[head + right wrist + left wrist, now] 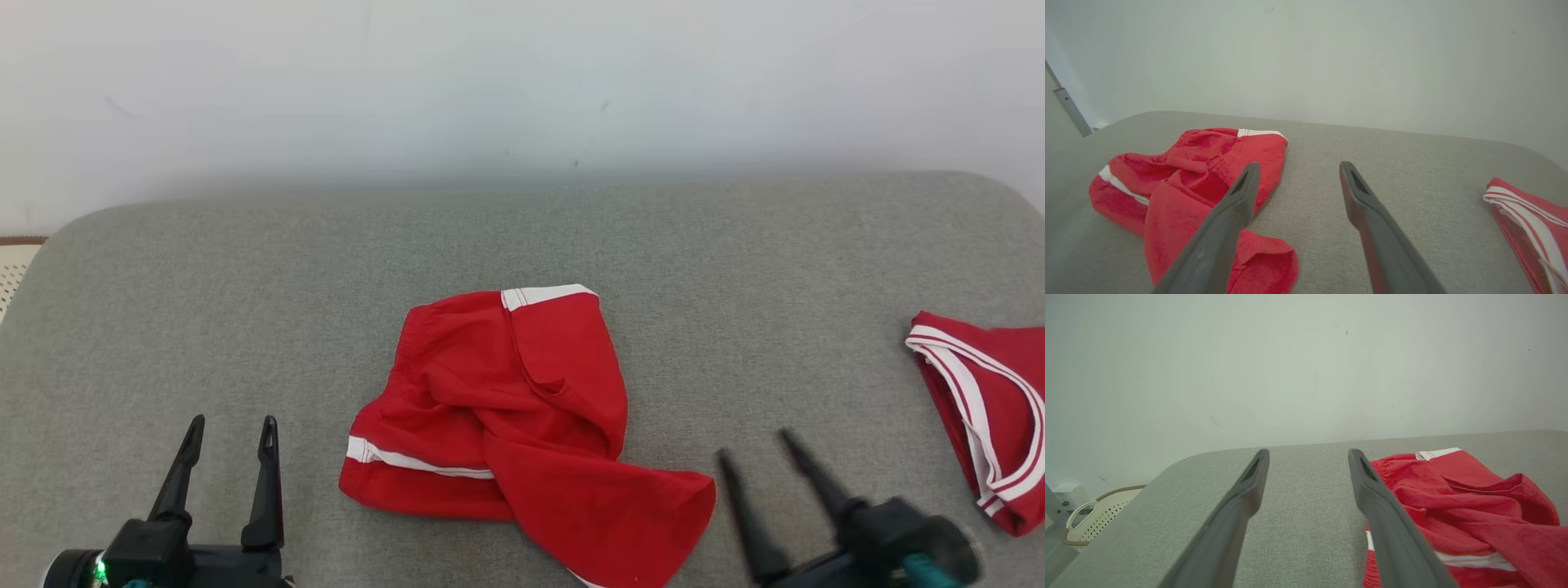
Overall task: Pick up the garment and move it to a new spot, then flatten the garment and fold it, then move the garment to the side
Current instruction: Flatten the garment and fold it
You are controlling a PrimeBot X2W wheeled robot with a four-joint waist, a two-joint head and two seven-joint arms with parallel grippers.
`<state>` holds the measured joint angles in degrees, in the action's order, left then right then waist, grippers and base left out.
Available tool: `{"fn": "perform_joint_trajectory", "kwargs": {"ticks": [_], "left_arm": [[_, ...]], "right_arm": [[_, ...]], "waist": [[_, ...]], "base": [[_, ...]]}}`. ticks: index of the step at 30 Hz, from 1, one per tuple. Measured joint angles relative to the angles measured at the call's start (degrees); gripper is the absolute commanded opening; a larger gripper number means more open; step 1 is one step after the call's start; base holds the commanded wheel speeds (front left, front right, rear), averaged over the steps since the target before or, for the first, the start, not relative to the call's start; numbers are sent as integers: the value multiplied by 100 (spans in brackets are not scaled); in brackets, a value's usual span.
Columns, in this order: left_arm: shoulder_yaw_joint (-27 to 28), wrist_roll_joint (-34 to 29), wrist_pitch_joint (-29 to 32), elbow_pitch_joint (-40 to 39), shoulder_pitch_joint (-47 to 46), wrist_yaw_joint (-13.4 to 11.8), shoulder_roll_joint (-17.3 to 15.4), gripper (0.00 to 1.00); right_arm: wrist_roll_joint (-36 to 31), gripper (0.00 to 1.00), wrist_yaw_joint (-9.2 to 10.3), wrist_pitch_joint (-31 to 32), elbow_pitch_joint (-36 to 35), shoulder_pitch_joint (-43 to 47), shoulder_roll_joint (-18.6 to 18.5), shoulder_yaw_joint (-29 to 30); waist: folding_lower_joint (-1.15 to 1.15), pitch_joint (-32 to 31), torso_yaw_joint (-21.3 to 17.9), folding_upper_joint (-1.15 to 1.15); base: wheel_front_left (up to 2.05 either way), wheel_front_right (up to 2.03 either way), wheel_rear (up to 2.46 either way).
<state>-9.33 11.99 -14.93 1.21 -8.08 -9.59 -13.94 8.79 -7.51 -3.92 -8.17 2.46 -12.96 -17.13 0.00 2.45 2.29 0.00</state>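
Note:
A crumpled red garment [506, 408] with white stripes lies in a heap at the middle of the grey cushioned surface [245, 286]. It also shows at the right of the left wrist view, garment [1470, 506], and at the left of the right wrist view, garment [1200, 179]. My left gripper [233, 429] hovers open at the lower left, a short way left of the heap, holding nothing. At the lower right my right gripper [755, 445] is open and empty, just right of the garment's near corner.
A second red piece with white trim [988, 408], neatly folded, lies at the right edge of the surface; it appears as folded piece [1531, 220] too. A pale wall [522, 82] stands behind. A cream perforated basket [1098, 514] sits beyond the left end.

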Motion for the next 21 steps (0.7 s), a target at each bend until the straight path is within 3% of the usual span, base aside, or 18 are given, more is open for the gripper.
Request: {"fn": "perform_joint_trajectory", "kwargs": {"ticks": [5, 9, 14, 21], "left_arm": [[-22, -43, 0, -14, -28, 19, 69, 100], [-44, -58, 0, -4, -70, 40, 149, 100], [-68, -96, 0, 22, -101, 75, 235, 100], [-78, -130, 0, 69, -151, 143, 333, 100]], "right_arm": [[242, 100, -1, 321, 146, -53, -520, -1256], [461, 100, -1, 526, 350, -107, -843, -1941], [539, 100, -1, 749, 789, -366, -1132, -2498], [433, 100, -1, 914, 1549, -887, -1155, -2977]], "waist": [[0, 76, 63, 0], [0, 139, 130, 0], [0, 202, 217, 0], [1, 263, 299, 0]], "base": [[0, 0, 0], [0, 0, 0], [0, 0, 0], [0, 0, 0]]}}
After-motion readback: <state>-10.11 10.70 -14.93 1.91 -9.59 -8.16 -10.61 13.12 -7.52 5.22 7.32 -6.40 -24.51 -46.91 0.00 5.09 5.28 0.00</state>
